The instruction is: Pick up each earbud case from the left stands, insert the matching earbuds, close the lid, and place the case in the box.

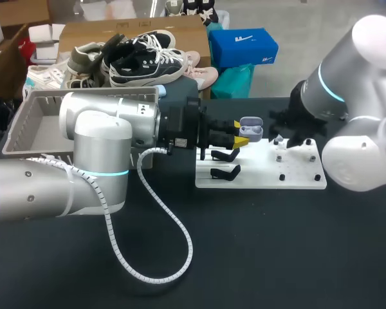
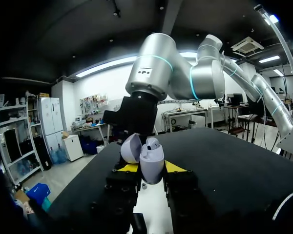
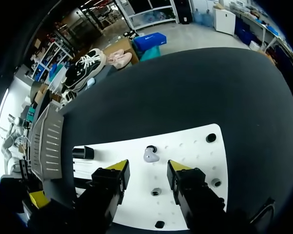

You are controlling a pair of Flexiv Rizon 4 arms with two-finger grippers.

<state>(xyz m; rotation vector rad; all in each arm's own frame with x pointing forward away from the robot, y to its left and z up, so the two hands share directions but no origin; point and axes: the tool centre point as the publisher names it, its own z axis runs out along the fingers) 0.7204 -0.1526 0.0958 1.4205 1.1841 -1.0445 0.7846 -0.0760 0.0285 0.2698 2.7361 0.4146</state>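
The left gripper (image 1: 238,132) is shut on the earbud case (image 2: 152,165). Its two yellow tips press the case from both sides, so the case cannot slip. The case is up in the air, over the far edge of the white board (image 3: 195,156), just above the black stands (image 1: 225,155). Its lid (image 2: 131,147) is flipped open and the open side faces up, I think so the other arm can drop an earbud in. One earbud (image 2: 154,143) looks to be sitting in the case already.

The right gripper (image 3: 148,168) is partly open and has nothing in it. It hangs over the board with the loose earbud (image 3: 150,155) just ahead of it, in line with the gap between its fingers. That earbud sits on a little peg on the board. The fingers are spread like that so they can come down on each side of it.

My guess is that the step now is picking up this second earbud. After that it has to go in the case, the lid must shut, and the case goes in the grey box (image 1: 26,122) on the left side of the counter (image 1: 276,244). The earbud is tiny and smooth, so it could pop out of the fingers if they pinch it off-centre.
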